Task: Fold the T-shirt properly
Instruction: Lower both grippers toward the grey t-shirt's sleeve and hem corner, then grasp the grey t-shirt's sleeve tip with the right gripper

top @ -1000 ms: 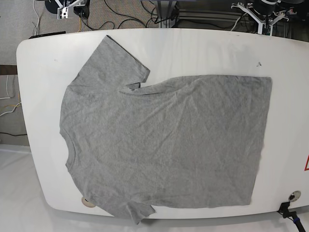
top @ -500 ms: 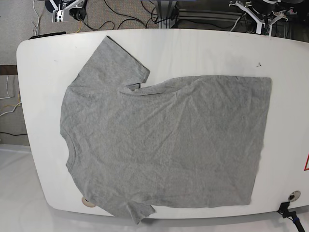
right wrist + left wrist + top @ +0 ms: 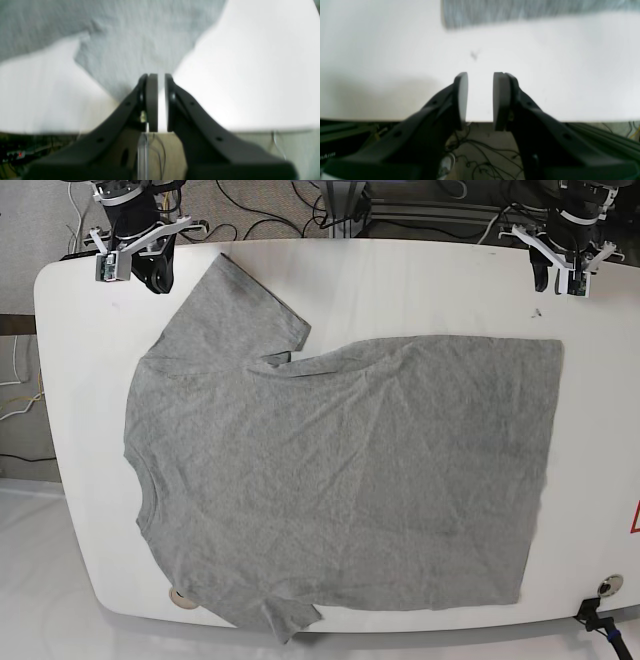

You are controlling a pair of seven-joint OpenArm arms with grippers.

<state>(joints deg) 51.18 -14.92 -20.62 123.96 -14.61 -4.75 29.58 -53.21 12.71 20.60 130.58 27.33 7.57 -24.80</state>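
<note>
A grey T-shirt (image 3: 340,470) lies spread flat on the white table (image 3: 420,280), collar to the left and hem to the right. My right gripper (image 3: 152,272) hovers over the far left table edge, just beside the far sleeve (image 3: 235,310). In the right wrist view that gripper (image 3: 161,75) is shut on nothing, with the sleeve (image 3: 140,47) right ahead of its tips. My left gripper (image 3: 560,278) hangs over the far right edge. In the left wrist view it (image 3: 480,74) stands slightly open and empty, short of the shirt's hem corner (image 3: 520,11).
A small dark mark (image 3: 474,55) sits on the table between my left gripper and the hem corner. Cables and stands lie on the floor beyond the far edge (image 3: 280,210). A round fitting (image 3: 609,585) sits at the near right corner.
Both arms have come in from beyond the far edge and now hang over the table's far corners. The shirt has not moved.
</note>
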